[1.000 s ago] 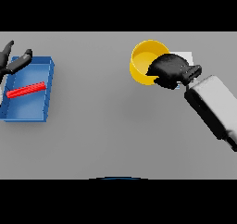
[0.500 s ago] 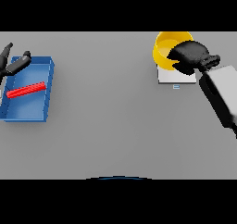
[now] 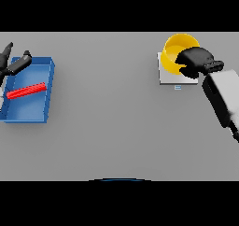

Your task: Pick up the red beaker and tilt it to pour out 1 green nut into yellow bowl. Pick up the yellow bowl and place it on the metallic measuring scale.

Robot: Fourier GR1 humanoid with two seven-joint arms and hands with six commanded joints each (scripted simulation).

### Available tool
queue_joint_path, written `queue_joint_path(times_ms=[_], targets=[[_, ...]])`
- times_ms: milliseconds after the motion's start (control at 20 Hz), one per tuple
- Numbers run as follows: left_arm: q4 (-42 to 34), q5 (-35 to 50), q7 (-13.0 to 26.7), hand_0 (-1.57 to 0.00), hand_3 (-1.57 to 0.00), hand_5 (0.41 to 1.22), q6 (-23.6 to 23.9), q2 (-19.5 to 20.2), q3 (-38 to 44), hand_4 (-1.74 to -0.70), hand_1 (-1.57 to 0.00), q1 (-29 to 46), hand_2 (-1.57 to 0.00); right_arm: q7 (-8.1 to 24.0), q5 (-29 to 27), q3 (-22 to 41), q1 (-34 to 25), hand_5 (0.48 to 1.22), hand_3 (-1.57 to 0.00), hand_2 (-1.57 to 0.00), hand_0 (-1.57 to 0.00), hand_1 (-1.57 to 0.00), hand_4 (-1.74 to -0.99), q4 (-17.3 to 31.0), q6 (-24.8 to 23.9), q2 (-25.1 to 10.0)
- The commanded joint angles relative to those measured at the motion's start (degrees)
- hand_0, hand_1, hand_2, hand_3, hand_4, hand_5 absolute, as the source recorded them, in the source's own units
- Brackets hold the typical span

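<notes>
Right robot hand point(image 3: 196, 61): at about 2 o'clock on the counter, at the end of the white and grey arm that comes in from the right edge; its dark fingers are curled over the near rim of the yellow bowl, gripping it.
Yellow bowl point(image 3: 175, 50): one, round, held by the right robot hand directly over the scale; whether its base touches the plate I cannot tell. Its inside shows plain yellow where the hand does not cover it; no contents can be made out.
Metallic measuring scale point(image 3: 167, 77): one, a pale square plate under and just in front of the bowl, with a small mark on its near edge.
Left robot hand point(image 3: 14, 64): at about 10 o'clock, at the far left edge, fingers spread and relaxed, holding nothing, just over the far left corner of the tray.
Blue tray point(image 3: 45, 92): one, rectangular and shallow, at about 9 o'clock, well apart from the bowl and scale.
Tray contents: one red beaker point(image 3: 25, 90), lying flat on a slant across the tray floor.
Counter point(image 3: 107, 108): grey, carrying the tray on the left and the scale on the right.
</notes>
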Motion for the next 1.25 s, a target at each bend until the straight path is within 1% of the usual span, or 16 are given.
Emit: queue_joint_path(times_ms=[0, 50, 100, 200, 250, 300, 350, 400, 450, 500, 600, 700, 800, 950, 1100, 1200], targets=[[0.26, 0.14, -0.32, 0.00, 0.00, 0.807, -0.37, 0.33, 0.18, -0.85, 0.00, 0.16, 0.00, -0.45, 0.04, 0.03, -0.10, 1.221, -1.38, -1.38, -1.57, -1.57, -1.741, 0.50, -0.17, -0.02], [0.31, 0.13, -0.55, 0.00, 0.00, 0.802, -0.19, 0.01, 0.07, -0.85, 0.00, 0.59, 0.00, -0.17, -0.03, -0.04, -0.23, 1.221, -1.39, -1.38, -1.57, -1.57, -1.741, 0.79, -0.49, 0.27], [0.12, 0.44, -0.18, 0.00, 0.00, 0.799, -0.46, 0.23, 0.31, -0.85, 0.00, 0.23, 0.00, -0.72, 0.04, 0.08, -0.47, 1.221, -1.40, -1.38, -1.57, -1.57, -1.741, 1.30, -0.24, 0.08], [0.75, 0.52, -0.35, 0.00, 0.00, 0.788, -0.69, 0.28, 0.45, -0.84, 0.00, -0.30, 0.00, 0.08, 0.23, 0.30, -0.55, 1.221, -1.42, -1.38, -1.57, -1.57, -1.741, 2.07, -0.47, 0.49], [0.44, 0.38, -0.30, 0.00, 0.00, 0.783, -0.48, 0.20, 0.32, -0.84, 0.00, -0.05, 0.00, -1.21, 0.04, 0.41, -0.24, 1.221, -1.45, -1.37, -1.57, -1.57, -1.741, 2.16, -0.29, 0.14], [0.27, 0.23, 0.09, 0.00, 0.00, 0.780, -0.36, 0.00, 0.07, -0.84, 0.00, -0.13, 0.00, -0.67, 0.13, 0.36, -0.44, 1.221, -1.38, -1.40, -1.57, -1.57, -1.741, 2.70, -0.38, 0.12], [0.47, 0.12, -0.02, 0.00, 0.00, 0.779, -0.55, 0.07, -0.03, -0.84, 0.00, -0.17, 0.00, -1.18, -0.12, 0.29, -0.64, 1.221, -1.25, -1.44, -1.57, -1.50, -1.741, 2.62, 0.31, -0.46], [0.92, 0.40, -0.49, 0.00, 0.00, 0.775, -0.98, 0.21, 0.22, -0.84, 0.00, -0.47, 0.00, -0.64, -0.05, 0.29, -1.16, 1.221, -1.11, -1.34, -1.56, -1.43, -1.682, 2.95, 0.78, -0.26], [0.58, 0.44, 0.00, 0.00, 0.00, 0.773, -0.90, 0.16, 0.16, -0.84, 0.00, -0.57, 0.00, -0.02, -0.36, 0.17, -0.81, 1.145, -0.96, -1.18, -1.47, -1.28, -1.632, 2.63, 0.79, 0.17], [0.90, 0.35, -0.80, 0.00, 0.00, 0.774, -0.80, 0.07, 0.17, -0.84, 0.00, -0.24, 0.00, -0.36, -1.08, -0.31, -0.85, 1.074, -0.82, -1.01, -1.33, -1.12, -1.592, 2.78, 1.33, 0.50], [0.38, 0.59, -0.40, 0.00, 0.00, 0.768, -0.83, 0.39, 0.40, -0.83, 0.00, 0.21, 0.00, 1.34, -2.45, -1.48, -0.21, 0.965, -0.58, -0.71, -0.95, -0.81, -1.535, 2.40, 2.29, 0.71], [-0.04, 1.12, -0.69, 0.00, 0.00, 0.764, -0.77, 0.00, 0.50, -0.84, 0.00, 0.77, 0.00, 2.09, -2.90, -1.83, -0.28, 0.890, -0.39, -0.47, -0.61, -0.56, -1.496, 2.84, 3.09, 1.07], [1.14, 0.50, -1.12, 0.00, 0.00, 0.754, -0.99, 0.16, 0.31, -0.83, 0.00, 0.30, 0.00, 1.26, -2.63, -1.53, -0.50, 0.847, -0.26, -0.30, -0.39, -0.38, -1.476, 2.78, 3.55, 0.36], [0.52, 0.48, -0.39, 0.00, 0.00, 0.752, -0.68, -0.06, 0.16, -0.83, 0.00, 0.08, 0.00, 0.47, -1.80, -0.72, -0.85, 0.817, -0.13, -0.15, -0.20, -0.19, -1.435, 3.76, 3.52, 0.55], [0.63, 0.57, -0.68, 0.00, 0.00, 0.759, -0.80, 0.27, 0.40, -0.83, 0.00, 0.21, 0.00, 1.37, -1.34, -0.27, -1.12, 0.798, -0.07, -0.08, -0.10, -0.10, -1.401, 4.50, 4.80, 0.38], [-0.15, 0.71, 0.00, 0.00, 0.00, 0.760, -0.97, 0.39, 0.29, -0.83, 0.00, 0.06, 0.00, 1.39, -1.78, -0.35, -0.73, 0.779, -0.04, -0.05, -0.06, -0.06, -1.390, 3.23, 5.57, 0.04]])
